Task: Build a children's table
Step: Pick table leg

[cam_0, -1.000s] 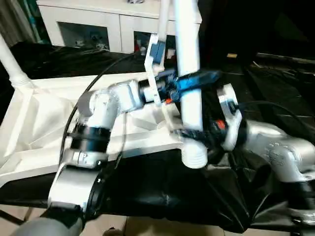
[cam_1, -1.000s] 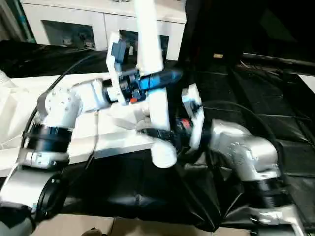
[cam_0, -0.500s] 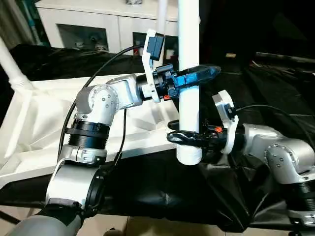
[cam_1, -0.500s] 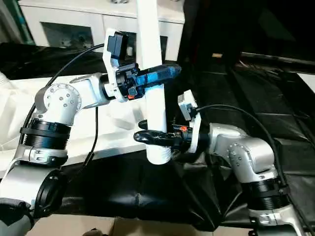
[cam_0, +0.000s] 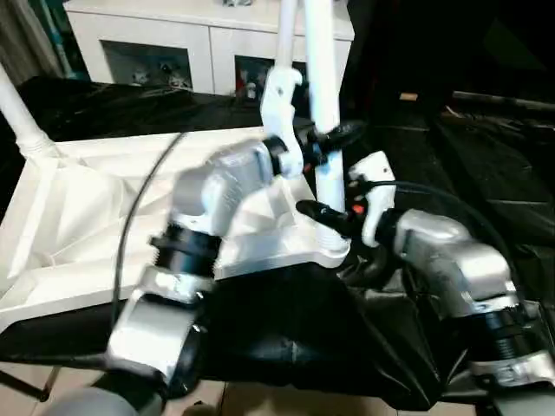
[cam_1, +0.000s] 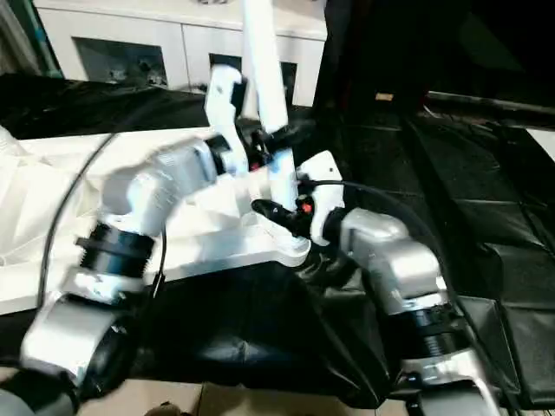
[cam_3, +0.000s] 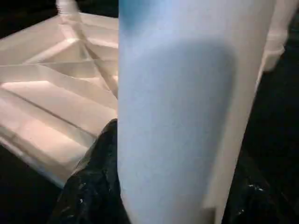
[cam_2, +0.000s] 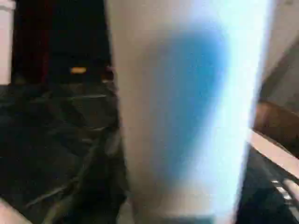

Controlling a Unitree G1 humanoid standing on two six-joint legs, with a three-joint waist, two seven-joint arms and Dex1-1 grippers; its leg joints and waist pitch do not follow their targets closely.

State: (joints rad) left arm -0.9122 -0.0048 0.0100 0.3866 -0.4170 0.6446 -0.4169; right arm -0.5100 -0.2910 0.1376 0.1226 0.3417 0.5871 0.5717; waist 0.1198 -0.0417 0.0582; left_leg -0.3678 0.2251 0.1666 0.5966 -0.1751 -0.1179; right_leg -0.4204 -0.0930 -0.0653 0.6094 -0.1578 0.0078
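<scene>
**Both grippers on the leg, foot at the corner socket**

Fingers of your left gripper [cam_0: 334, 139] and right gripper [cam_0: 323, 211] clasp the upright leg [cam_0: 319, 78], centre frame, over the tabletop's [cam_0: 78, 217] near corner socket [cam_0: 328, 251]. Keep it vertical; press straight down.

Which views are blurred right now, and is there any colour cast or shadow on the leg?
Left eye view: left arm motion-smeared; cabinet sharper. Right eye view: the same smear on that arm. Left wrist view: the leg is very close and soft, with a blue patch across it. Right wrist view: soft leg, grey shadow mid-shaft, blue tint at one end; ribbed tabletop clearer.
</scene>
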